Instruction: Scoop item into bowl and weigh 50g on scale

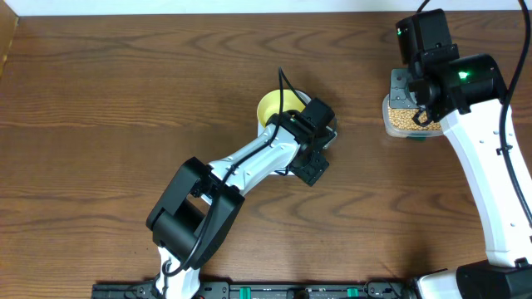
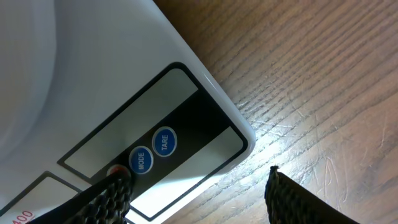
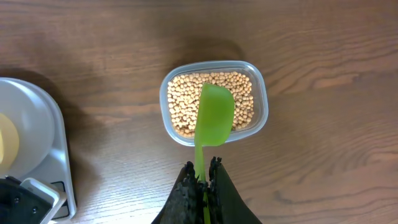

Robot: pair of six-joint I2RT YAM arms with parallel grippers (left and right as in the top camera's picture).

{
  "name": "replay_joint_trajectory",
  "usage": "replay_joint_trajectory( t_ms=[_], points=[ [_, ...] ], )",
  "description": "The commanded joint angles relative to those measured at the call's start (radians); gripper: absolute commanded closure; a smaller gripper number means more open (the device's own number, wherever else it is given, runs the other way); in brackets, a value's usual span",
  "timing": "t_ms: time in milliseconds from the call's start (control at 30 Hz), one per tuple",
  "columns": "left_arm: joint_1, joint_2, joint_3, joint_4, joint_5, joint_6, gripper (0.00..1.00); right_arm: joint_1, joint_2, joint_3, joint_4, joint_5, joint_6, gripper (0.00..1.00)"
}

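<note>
The white scale [image 2: 93,62] lies mid-table, mostly under my left arm in the overhead view. The pale yellow bowl [image 1: 273,106] sits on its platform and also shows in the right wrist view [image 3: 6,146]. My left gripper [image 2: 199,196] is open over the scale's front, one fingertip on or just above the red button beside MODE and TARE. The tan beans [image 3: 183,102] fill a clear tub [image 3: 261,106]. My right gripper [image 3: 205,168] is shut on the handle of a green scoop [image 3: 214,115], whose head is over the beans.
The clear tub [image 1: 399,116] stands at the table's right rear, to the right of the scale [image 3: 53,143], with bare wood between them. The left arm [image 1: 249,162] stretches diagonally from the front edge toward the scale.
</note>
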Motion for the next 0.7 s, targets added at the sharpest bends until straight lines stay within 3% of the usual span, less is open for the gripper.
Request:
replay_joint_trajectory(
  t_ms=[0, 367, 667],
  points=[
    [0.003, 0.032, -0.018, 0.009, -0.028, -0.008, 0.28, -0.002, -0.013, 0.012, -0.001, 0.019, 0.014, 0.99],
    [0.003, -0.025, 0.005, -0.050, -0.027, -0.008, 0.28, -0.002, -0.013, 0.012, 0.000, 0.019, 0.014, 0.99],
    [0.004, -0.242, 0.018, -0.088, -0.126, -0.074, 0.28, -0.002, -0.013, 0.012, 0.006, 0.020, 0.013, 0.99]
  ],
)
